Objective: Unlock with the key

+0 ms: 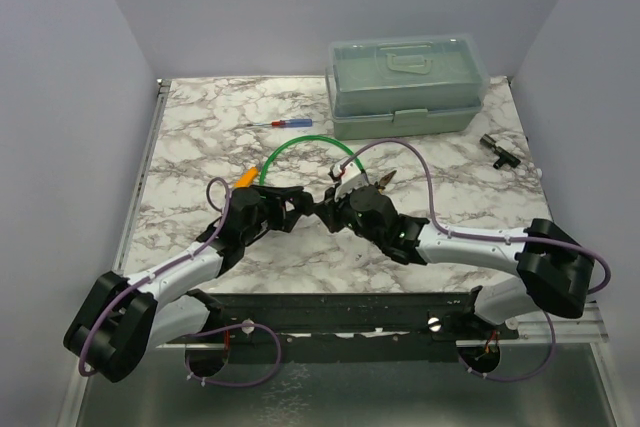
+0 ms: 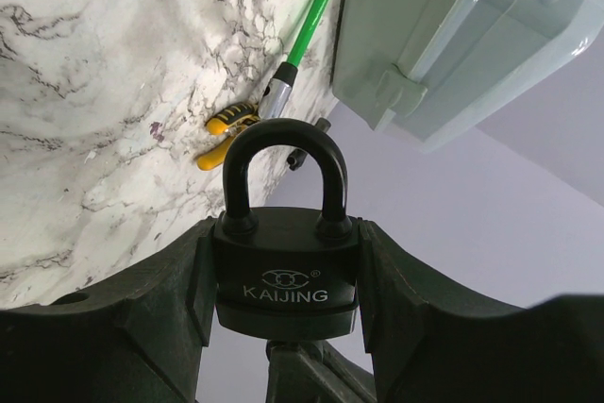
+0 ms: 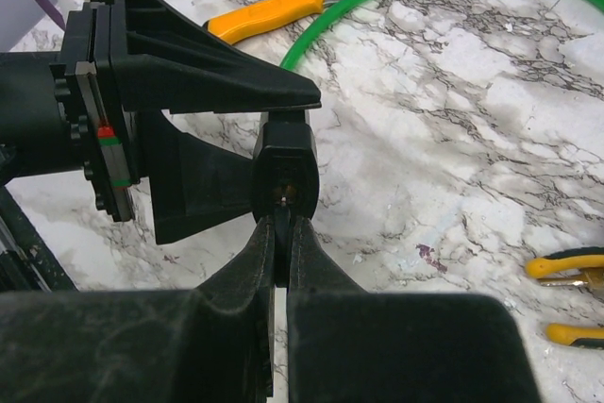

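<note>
Above tabletop [image 1: 190, 137], facing inward: left pincer [image 2: 284, 243] grips padlock [image 2: 283, 285], right pincer [image 3: 283, 221] pinches key [image 3: 282, 250].

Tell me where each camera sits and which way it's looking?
Top external: above and behind the arms, looking down at the table; both arms show.
Left wrist: on the left arm, facing along the left gripper clamping the padlock, toward the box.
Right wrist: on the right arm, facing past the right gripper pinching the key at the padlock's underside.
Shared: both wrist views show padlock, green cable, yellow pliers.
</note>
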Robot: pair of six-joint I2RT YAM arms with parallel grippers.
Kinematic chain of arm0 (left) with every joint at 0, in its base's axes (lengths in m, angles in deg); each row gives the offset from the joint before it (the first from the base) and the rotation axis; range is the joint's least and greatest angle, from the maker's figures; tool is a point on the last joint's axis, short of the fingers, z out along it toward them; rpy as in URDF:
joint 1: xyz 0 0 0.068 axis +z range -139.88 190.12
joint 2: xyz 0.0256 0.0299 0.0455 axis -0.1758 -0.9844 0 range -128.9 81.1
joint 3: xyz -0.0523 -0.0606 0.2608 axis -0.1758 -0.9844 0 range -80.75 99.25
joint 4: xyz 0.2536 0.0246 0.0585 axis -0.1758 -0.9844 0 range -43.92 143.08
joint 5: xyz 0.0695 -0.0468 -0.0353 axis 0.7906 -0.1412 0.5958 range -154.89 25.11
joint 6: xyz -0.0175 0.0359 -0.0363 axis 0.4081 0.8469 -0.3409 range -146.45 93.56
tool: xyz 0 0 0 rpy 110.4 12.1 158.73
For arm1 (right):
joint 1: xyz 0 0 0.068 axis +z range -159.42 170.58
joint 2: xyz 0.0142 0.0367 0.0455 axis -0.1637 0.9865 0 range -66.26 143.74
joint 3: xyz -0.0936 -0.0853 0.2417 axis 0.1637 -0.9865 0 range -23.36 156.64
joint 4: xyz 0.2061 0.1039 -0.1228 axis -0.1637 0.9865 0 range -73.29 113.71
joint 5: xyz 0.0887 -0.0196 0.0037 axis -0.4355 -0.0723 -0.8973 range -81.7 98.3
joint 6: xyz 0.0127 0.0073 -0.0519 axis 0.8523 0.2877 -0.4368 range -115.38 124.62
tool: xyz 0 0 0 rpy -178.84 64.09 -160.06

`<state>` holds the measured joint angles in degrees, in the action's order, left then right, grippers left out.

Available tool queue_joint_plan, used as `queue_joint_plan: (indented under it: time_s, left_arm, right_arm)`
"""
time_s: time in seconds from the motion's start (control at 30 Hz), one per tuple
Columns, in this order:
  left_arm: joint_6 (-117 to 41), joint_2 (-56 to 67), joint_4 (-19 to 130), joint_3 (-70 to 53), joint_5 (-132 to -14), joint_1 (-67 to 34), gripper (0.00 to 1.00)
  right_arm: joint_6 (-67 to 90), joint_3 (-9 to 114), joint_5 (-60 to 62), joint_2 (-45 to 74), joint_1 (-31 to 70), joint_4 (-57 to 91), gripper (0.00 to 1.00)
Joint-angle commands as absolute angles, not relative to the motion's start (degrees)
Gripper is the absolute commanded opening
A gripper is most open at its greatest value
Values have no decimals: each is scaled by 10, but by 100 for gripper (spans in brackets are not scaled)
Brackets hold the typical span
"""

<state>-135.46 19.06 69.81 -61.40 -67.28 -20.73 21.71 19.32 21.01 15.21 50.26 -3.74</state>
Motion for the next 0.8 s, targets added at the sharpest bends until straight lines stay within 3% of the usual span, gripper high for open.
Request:
queue_joint_plan:
  time_s: [0.0, 0.77]
  left_arm:
    - [-1350, 196, 753, -569, -748, -217, 0]
    - [-1321, 196, 752, -558, -765, -218, 0]
  right_arm:
    - [216, 202, 216, 183, 506, -59, 0]
    - [285, 197, 250, 195, 506, -87, 0]
